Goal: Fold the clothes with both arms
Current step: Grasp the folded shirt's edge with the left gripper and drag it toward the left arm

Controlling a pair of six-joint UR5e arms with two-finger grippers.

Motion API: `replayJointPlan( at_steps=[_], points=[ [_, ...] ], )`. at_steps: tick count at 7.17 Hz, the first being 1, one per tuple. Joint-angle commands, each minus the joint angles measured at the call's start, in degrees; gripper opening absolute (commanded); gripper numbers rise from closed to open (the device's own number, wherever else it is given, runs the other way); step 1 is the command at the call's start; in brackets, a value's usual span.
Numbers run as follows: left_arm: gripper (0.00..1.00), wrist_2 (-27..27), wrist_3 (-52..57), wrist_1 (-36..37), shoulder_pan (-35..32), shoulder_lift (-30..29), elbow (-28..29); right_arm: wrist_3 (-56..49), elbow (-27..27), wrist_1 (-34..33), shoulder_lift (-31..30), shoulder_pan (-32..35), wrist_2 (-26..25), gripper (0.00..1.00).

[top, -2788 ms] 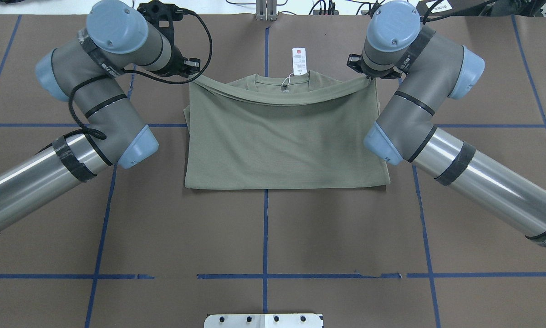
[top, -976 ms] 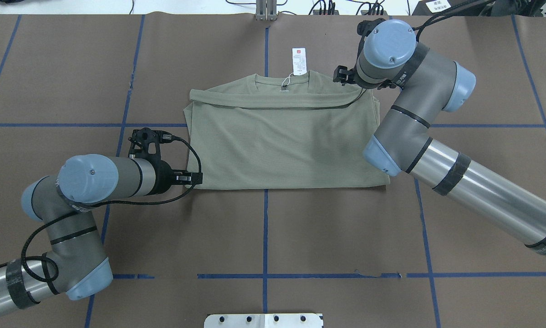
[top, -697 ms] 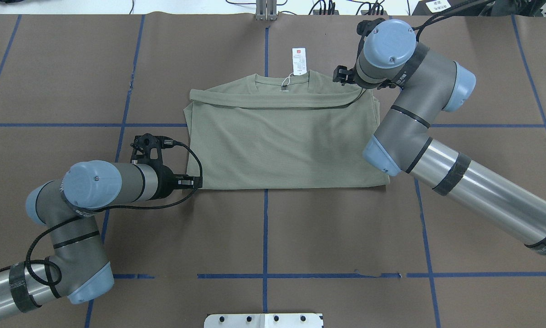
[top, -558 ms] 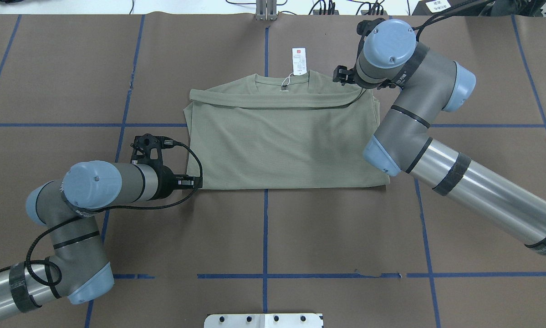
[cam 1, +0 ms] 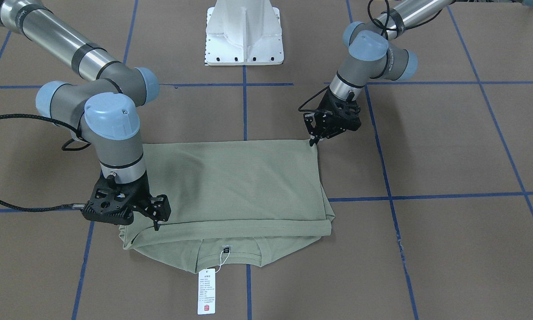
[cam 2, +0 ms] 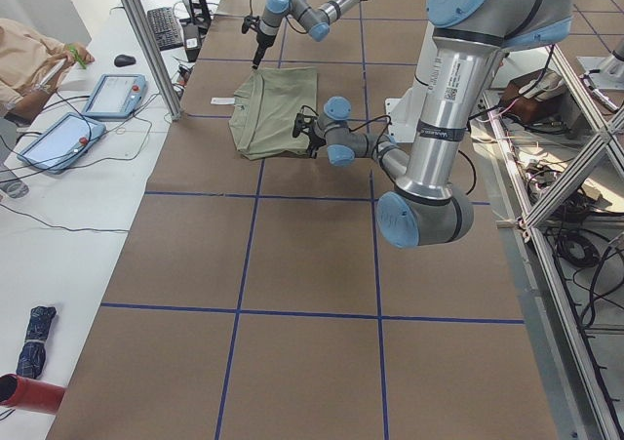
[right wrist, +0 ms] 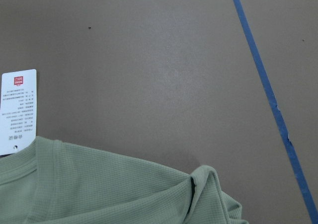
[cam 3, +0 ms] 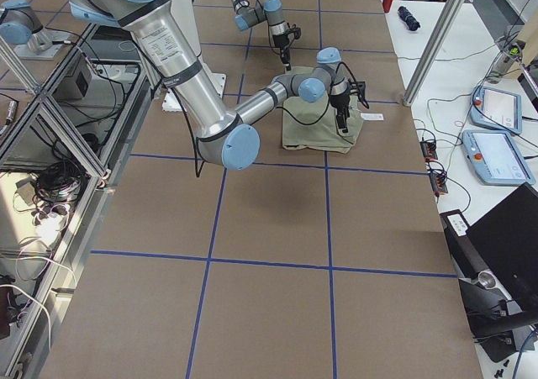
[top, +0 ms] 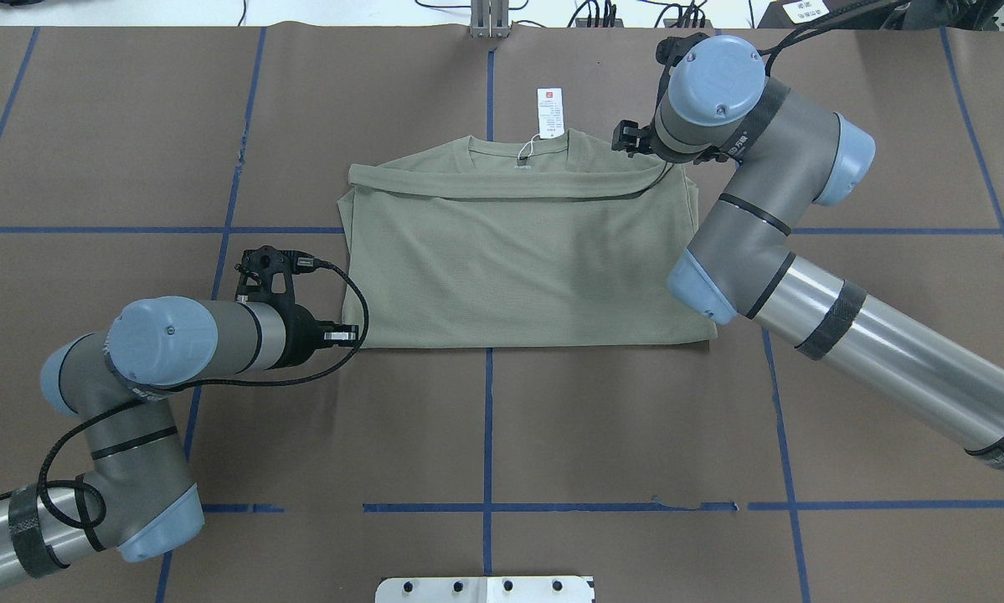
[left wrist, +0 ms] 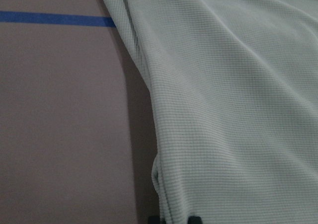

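The sage-green shirt (top: 510, 251) lies folded in half on the table, collar and white hang tag (top: 549, 110) at the far edge. It also shows in the front view (cam 1: 230, 186). My left gripper (top: 356, 335) is low at the shirt's near-left folded corner (cam 1: 313, 141). In the left wrist view its fingertips (left wrist: 155, 218) are closed on the folded edge. My right gripper (top: 663, 167) is raised above the far-right corner (cam 1: 156, 226) and wide open. The right wrist view shows the bunched corner (right wrist: 208, 182) and no fingers.
The white pedestal base (cam 1: 244, 31) stands at the near edge of the table. Blue tape lines (top: 487, 419) cross the brown table cover. Tablets (cam 2: 112, 94) and cables lie on the white side bench beyond the far edge.
The left arm let go of the far-left hem and swung to the near-left corner, then drew back slightly leftward. The right gripper lowered the far-right corner and let go of it.
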Motion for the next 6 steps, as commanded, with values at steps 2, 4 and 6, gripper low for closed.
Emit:
replayJointPlan(
  at_steps=[2,4,6],
  points=[
    [0.0,-0.2,9.6,0.5,-5.5,2.0,-0.5,0.1,0.0,0.1,0.0,0.0,0.0,1.0],
    [0.0,-0.5,21.0,0.2,-17.9,0.2,7.9,0.5,0.0,0.4,0.0,-0.1,0.0,1.0],
    [0.0,-0.3,28.4,0.1,-25.2,-11.1,24.1,0.9,0.0,0.5,-0.1,-0.3,0.0,1.0]
  ],
)
